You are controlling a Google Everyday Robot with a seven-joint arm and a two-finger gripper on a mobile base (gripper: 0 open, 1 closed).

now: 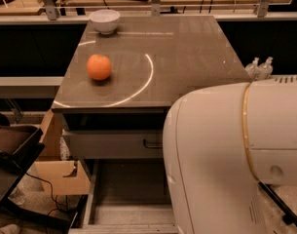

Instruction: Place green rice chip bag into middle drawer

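Orange (99, 67) sits on the cabinet top (187, 57) before the bowl (104, 20), middle drawer (131, 191) juts out below, end effector unseen.

No readable text, label, brand or number found: none on arm housing (221, 155) at 4 o'clock, bowl (104, 21) at 11 o'clock, drawer (128, 186) at 6 o'clock. Gripper not seen, out of view.

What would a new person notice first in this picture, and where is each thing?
The big white robot arm fills the lower right and hides part of the open drawer at the bottom; its gripper is out of view. An orange sits on the left of the grey cabinet top, with a white bowl at its far left corner. No green bag shows.
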